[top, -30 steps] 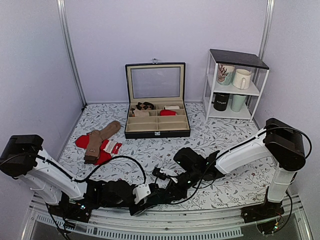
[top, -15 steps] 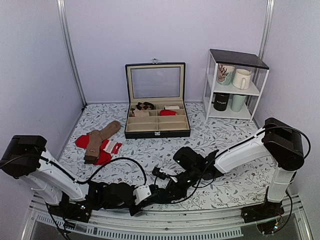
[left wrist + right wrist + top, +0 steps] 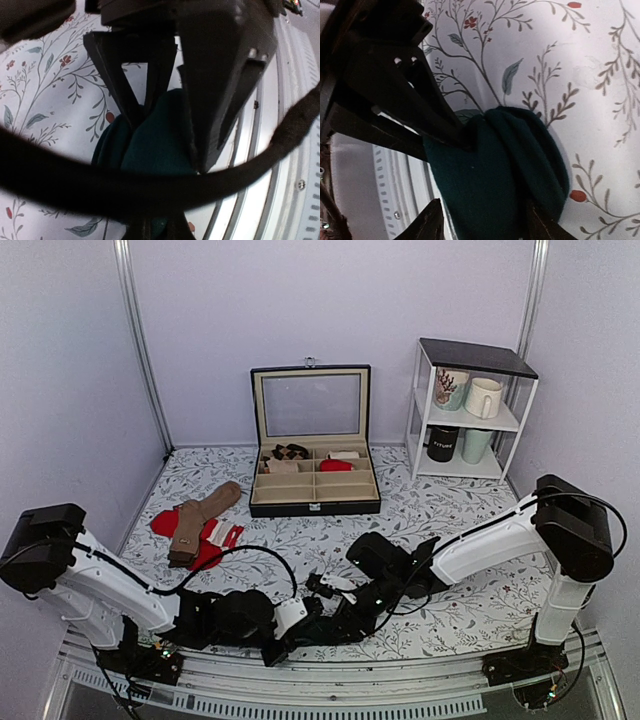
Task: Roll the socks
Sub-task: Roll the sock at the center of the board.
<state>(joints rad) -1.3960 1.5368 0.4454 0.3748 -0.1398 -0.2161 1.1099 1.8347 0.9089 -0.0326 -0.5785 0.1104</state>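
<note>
Left arm [image 3: 120, 585] shifted right, its jaws clamping rolled socks [image 3: 495, 170]

The socks [image 3: 495, 170] are dark teal-green, in a plain knit. The tabletop [image 3: 450, 510] is white with grey leafy twigs and small red berries. The box [image 3: 313, 504] is black outside and beige inside. Left of the box, tan-brown socks [image 3: 200, 517] lie on red socks [image 3: 160, 523].

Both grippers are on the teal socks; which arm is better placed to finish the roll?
Right, probably: the right gripper is opening around the socks at the wrapped outer fold, while the left gripper pinches them from the other side at the table edge, better as an anchor.
</note>
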